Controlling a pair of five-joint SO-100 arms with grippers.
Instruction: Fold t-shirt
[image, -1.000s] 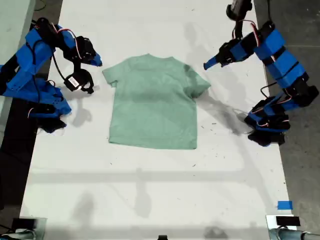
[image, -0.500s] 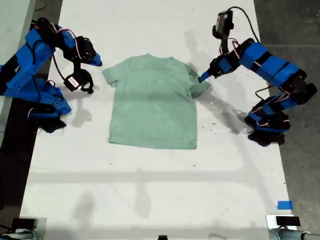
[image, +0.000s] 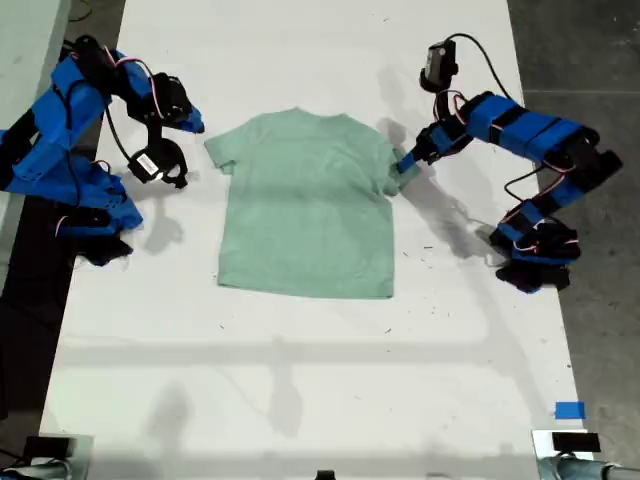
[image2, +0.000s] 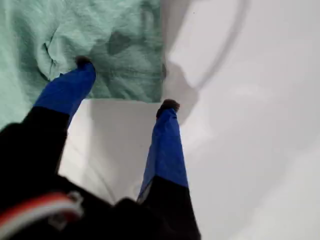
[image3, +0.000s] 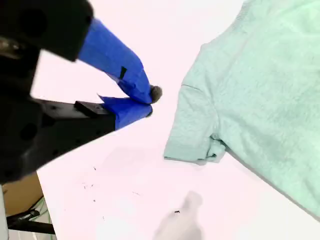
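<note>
The pale mint-green t-shirt (image: 305, 205) lies flat, face up, on the white table (image: 300, 400), collar toward the far edge. My first gripper (image: 403, 163) is open at the sleeve on the exterior view's right. In the first wrist view the gripper (image2: 125, 84) has one fingertip (image2: 82, 62) pressing into the t-shirt (image2: 100, 30), which puckers there, and the other fingertip (image2: 169, 105) on bare table just off the sleeve hem. My second gripper (image3: 150, 102) is shut and empty, a short way off the other sleeve of the t-shirt (image3: 260, 90); in the exterior view this gripper (image: 195, 123) hangs at the left.
Both arm bases (image: 90, 215) (image: 535, 255) stand at the table's side edges in the exterior view. A blue tape mark (image: 569, 410) sits near the exterior view's lower right corner. Dark floor (image: 600, 60) lies beyond the table's right edge.
My first arm has swung down and toward the shirt, landing its open gripper on the sleeve at the exterior view's right; that sleeve is now slightly bunched. My second arm has not moved.
</note>
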